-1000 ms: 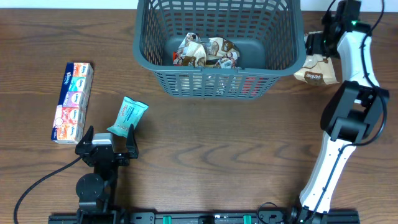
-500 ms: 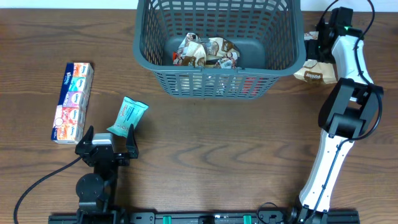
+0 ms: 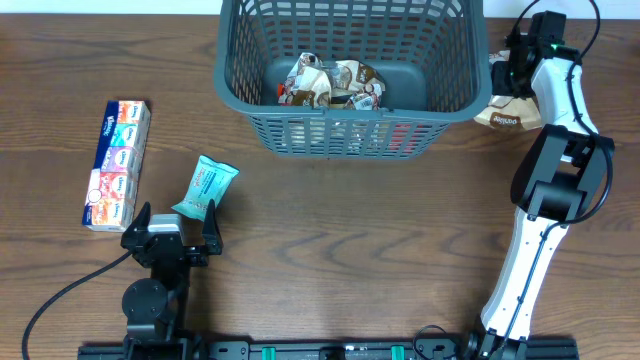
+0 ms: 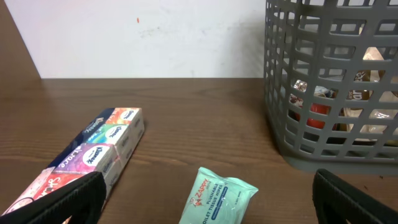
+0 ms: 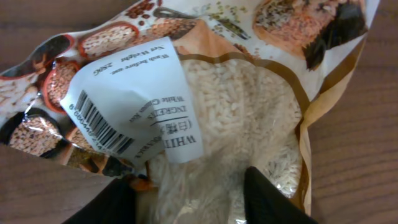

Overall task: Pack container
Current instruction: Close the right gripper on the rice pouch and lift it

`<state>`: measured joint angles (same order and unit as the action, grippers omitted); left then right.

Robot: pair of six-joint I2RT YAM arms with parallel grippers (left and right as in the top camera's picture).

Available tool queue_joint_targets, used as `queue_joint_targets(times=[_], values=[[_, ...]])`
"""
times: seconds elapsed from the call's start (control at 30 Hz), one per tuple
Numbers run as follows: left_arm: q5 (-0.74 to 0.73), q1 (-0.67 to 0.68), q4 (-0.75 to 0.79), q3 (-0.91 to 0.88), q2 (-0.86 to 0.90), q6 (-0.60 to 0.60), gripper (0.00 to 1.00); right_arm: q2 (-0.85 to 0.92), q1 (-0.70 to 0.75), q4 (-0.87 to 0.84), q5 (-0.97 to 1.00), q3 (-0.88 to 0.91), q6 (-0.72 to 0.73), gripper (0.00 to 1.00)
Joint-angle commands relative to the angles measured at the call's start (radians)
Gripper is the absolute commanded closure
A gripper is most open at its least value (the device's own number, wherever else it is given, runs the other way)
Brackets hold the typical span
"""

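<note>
The container (image 3: 340,135), a dark grey lattice basket, stands at the back middle of the table and holds several snack packs (image 3: 333,83). Just right of it lies a bag of white rice (image 3: 505,118), and my right gripper (image 3: 515,75) comes down on its upper end. In the right wrist view the rice bag (image 5: 242,106) fills the picture, and the right gripper (image 5: 189,186) pinches bunched clear plastic between its black fingers. My left gripper (image 3: 176,214) rests wide open near the front left, with a teal wipes pack (image 3: 205,187) just beyond its fingers.
A long multicolour tissue pack (image 3: 117,163) lies at the far left. In the left wrist view, the wipes pack (image 4: 217,196) lies between the open fingers, the tissue pack (image 4: 93,152) to the left, and the container's wall (image 4: 329,87) to the right.
My right gripper has moved down onto the rice bag and drawn its fingers in on it. The left arm has not moved.
</note>
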<state>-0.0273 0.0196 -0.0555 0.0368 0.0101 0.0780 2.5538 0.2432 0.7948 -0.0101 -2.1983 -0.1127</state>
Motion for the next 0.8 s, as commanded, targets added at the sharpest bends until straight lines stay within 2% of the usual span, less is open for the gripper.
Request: queue_joint_targets(times=[0.0,0.03,0.1,0.57,0.77], values=[[-0.017,-0.002,-0.014,-0.031,-0.007,-0.005,0.01,0.050,0.003,0.011,0.020,0.002,-0.005,0.78],[-0.017,-0.002,-0.014,-0.031,-0.007,-0.005,0.01,0.050,0.002,0.013,0.020,0.002,-0.005,0.91],[-0.017,-0.002,-0.014,-0.031,-0.007,-0.005,0.01,0.050,0.001,0.013,0.020,0.002,-0.005,0.99],[-0.018,-0.002,-0.014,-0.031,-0.007,-0.005,0.01,0.042,-0.005,0.037,0.020,0.002,-0.005,0.99],[-0.017,-0.002,-0.014,-0.031,-0.007,-0.005,0.01,-0.032,-0.007,0.074,0.021,0.001,-0.004,0.99]])
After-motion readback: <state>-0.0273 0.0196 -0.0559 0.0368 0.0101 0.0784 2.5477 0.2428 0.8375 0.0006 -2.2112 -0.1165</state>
